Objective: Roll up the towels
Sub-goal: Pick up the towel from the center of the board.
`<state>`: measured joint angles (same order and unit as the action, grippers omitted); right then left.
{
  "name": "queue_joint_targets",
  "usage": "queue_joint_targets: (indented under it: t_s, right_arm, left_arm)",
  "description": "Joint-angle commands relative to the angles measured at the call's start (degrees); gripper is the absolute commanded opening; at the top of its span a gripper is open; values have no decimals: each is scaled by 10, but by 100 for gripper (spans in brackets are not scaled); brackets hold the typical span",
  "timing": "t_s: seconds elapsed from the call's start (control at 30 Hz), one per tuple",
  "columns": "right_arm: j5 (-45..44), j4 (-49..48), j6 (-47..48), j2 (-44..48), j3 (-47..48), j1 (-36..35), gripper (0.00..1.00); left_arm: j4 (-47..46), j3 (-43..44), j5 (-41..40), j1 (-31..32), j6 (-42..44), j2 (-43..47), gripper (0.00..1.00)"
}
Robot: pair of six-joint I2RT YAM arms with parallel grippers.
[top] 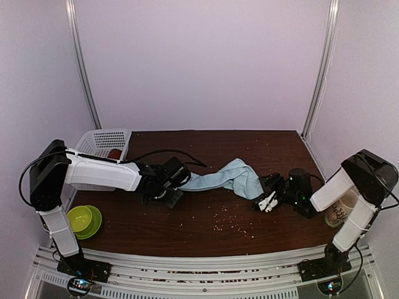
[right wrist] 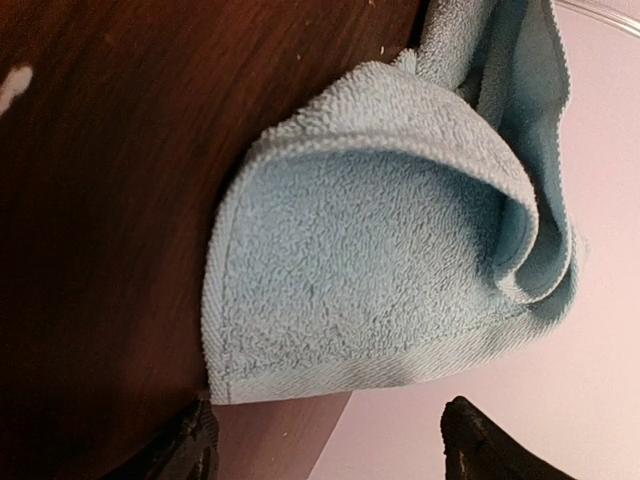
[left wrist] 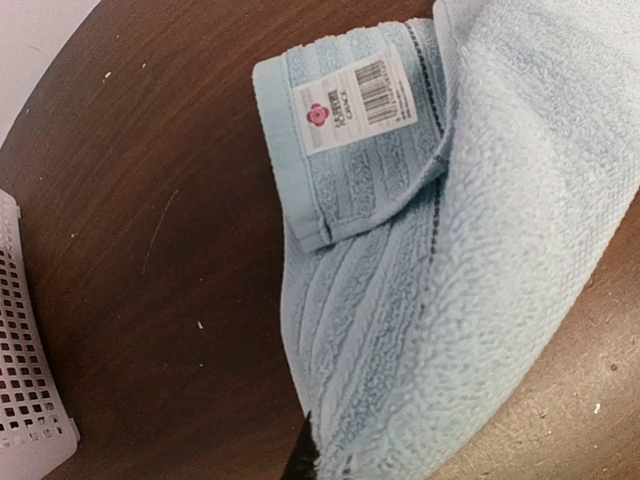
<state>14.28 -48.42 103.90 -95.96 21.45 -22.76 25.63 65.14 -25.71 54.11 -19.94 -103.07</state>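
Dark wooden table (top: 187,232) carries our pale-blue terry towel (top: 227,177), crumpled mid-table. Left gripper (top: 173,194) is closed at its labelled end; right gripper (top: 268,191) gapes, holding nothing. We should spread it flat before rolling.

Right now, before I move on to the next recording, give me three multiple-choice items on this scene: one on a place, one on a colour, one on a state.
1. Where does the light-blue towel lie? A on a shelf; B on the table between the left hand and the right hand; C on the floor.
2. What colour is the bowl at the near left? A white; B red; C green.
3. How is the right hand? A open; B shut on the towel; C shut and empty.
Answers: 1 B, it lies crumpled on the wood between them; 2 C, the top view shows it lime green; 3 A, its fingers stand wide apart in its wrist view.
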Motion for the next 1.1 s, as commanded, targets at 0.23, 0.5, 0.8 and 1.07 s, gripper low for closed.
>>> queue_joint_targets:
  t_s: [0.23,0.5,0.8,1.07]
  right_arm:
    - [-27,-184,8,-96,-26,0,77]
    - [-35,-215,23,-117,-9,18,78]
    - [51,-108,22,-70,11,49,79]
    - [75,-143,102,-129,11,48,79]
  left_arm:
    - [-32,-16,1,2,7,18,0]
    - [-35,-19,-3,2,10,21,0]
    - [-36,-19,-4,2,12,17,0]
    - [-40,-21,-2,2,13,15,0]
